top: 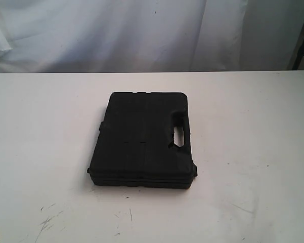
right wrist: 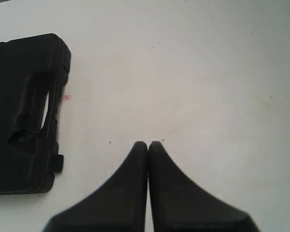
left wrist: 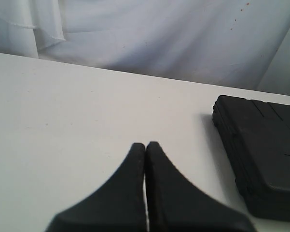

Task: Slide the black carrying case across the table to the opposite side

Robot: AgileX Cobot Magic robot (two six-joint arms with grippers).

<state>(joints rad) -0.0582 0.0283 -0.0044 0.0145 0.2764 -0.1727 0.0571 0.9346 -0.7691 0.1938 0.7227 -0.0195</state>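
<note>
Left jaws and right jaws are each pressed together, holding nothing, over the white tabletop (top: 253,167) and clear of the black case (top: 141,142), which lies flat mid-tabletop, handle slot (top: 180,132) toward 3 o'clock, with scratches (top: 48,220) at 7 o'clock.

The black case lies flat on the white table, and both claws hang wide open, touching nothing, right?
Not open: the wrist views show the left claw and right claw shut, tips pressed together. The black case does lie flat on the white table, untouched.
</note>
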